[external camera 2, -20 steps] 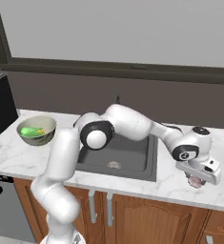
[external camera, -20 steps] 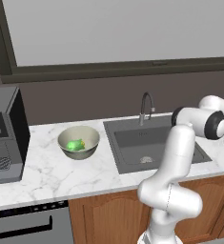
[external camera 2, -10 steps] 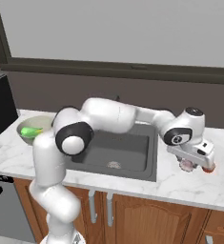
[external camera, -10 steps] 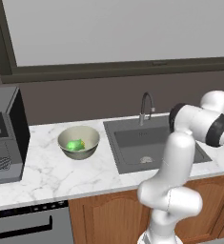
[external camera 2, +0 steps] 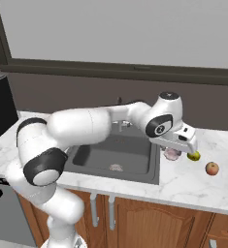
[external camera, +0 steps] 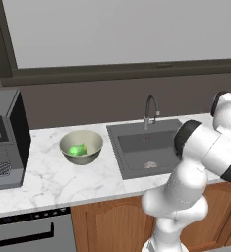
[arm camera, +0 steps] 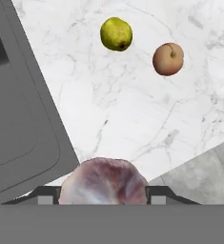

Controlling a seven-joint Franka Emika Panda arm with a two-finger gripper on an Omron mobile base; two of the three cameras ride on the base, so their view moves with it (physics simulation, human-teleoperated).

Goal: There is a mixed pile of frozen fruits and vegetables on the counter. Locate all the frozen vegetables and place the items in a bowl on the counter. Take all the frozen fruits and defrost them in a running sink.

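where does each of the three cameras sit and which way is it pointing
Left base view: behind the arm on its left, looking forward and down at the counter, bowl and sink; the white arm rises at lower right.
Right base view: behind on the right, facing the sink and the gripper over the counter; the arm sweeps in from lower left.
Hand view: on the hand, looking down at the pinkish-white vegetable between the fingers, with the yellow-green fruit and red fruit beyond.
Both base views share the sink; right base and hand views share both fruits.
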